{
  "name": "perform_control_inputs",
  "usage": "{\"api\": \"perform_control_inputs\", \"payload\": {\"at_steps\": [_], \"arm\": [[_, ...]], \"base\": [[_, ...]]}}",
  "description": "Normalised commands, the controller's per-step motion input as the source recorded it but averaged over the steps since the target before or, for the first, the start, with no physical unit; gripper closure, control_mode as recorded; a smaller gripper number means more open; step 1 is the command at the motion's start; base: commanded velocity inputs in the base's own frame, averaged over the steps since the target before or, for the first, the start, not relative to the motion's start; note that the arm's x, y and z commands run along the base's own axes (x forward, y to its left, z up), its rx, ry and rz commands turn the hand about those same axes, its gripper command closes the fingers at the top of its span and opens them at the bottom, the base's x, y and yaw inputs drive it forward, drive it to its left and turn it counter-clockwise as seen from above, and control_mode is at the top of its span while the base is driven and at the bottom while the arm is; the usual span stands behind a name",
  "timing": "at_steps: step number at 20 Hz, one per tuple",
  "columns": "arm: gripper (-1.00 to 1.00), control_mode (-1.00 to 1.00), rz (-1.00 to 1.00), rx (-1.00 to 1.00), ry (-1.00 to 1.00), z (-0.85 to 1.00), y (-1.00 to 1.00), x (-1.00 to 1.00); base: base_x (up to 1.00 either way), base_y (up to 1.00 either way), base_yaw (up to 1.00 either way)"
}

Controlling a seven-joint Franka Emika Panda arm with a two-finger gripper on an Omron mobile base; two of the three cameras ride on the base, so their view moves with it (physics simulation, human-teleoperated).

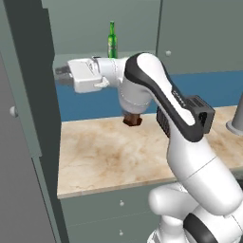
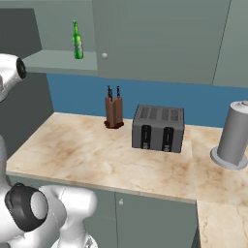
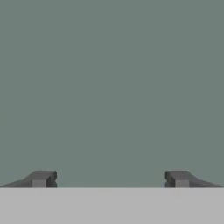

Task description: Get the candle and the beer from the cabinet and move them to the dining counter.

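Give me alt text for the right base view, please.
A green beer bottle stands on the open cabinet's shelf, upper left. Below, a marble worktop holds a knife block, a toaster and a grey canister.

Blue wall [image 2: 193, 104] behind marble worktop [image 2: 97, 155] over grey-green drawers [image 1: 104, 209].

The beer [image 1: 112, 40] is seen as glossy green glass. The worktop [image 2: 97, 155] is finished in polished beige marble. The cabinet [image 2: 160, 34] is painted matt grey-green.
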Motion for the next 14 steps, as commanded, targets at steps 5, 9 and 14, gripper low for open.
{"api": "perform_control_inputs", "payload": {"at_steps": [5, 9, 14], "arm": [[-1.00, -1.00, -0.19, -0.09, 0.00, 0.15, -0.55, -0.06], [-1.00, -1.00, -0.23, -0.10, 0.00, 0.09, -0.57, -0.13], [-1.00, -1.00, -0.26, -0.11, 0.00, 0.01, -0.51, -0.12]], "base": [[0.00, 0.00, 0.00], [0.00, 0.00, 0.00], [0.00, 0.00, 0.00]]}}
